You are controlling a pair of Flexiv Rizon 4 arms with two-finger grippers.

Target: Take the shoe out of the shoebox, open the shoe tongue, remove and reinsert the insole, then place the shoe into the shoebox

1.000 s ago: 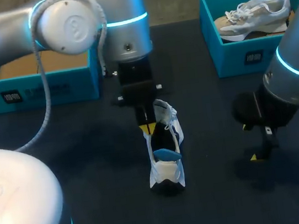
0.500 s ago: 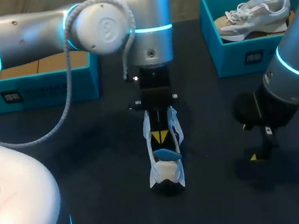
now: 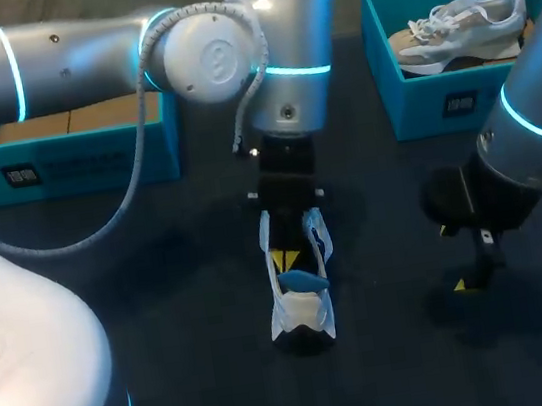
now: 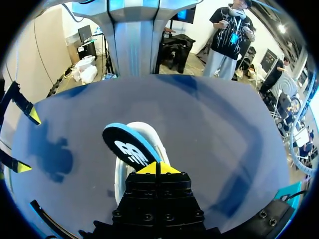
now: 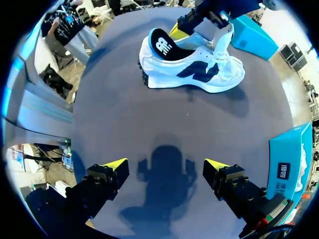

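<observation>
The shoe (image 3: 300, 305), white with a dark logo on its side, stands on its sole in the middle of the table (image 3: 213, 363), heel toward the robot. The insole (image 4: 130, 148), black on top with a blue edge, sticks up out of the heel end and tilts over it. It bears a white logo mark, with no words I can read.

The left gripper (image 4: 158, 168) is down in the shoe's opening from the far side. Its 2 yellow tips are pressed together with no gap showing. The insole rises just ahead of them, its lower edge meeting the tips. I cannot tell whether it is pinched between them. In the right wrist view the white tongue (image 5: 223, 42) stands up beside that gripper's fingers.

The right gripper (image 5: 165, 164) hangs over bare table well to the shoe's right, its 2 tips spread wide with only its shadow between them. The shoe lies ahead of it, side on and well apart.

At the far left stands the left box (image 3: 74, 168), teal with a brown floor. At the far right the right box (image 3: 440, 111), also teal, holds a beige and white sneaker (image 3: 463, 26). Each box has a small dark label with white print on its front, too small to read.
</observation>
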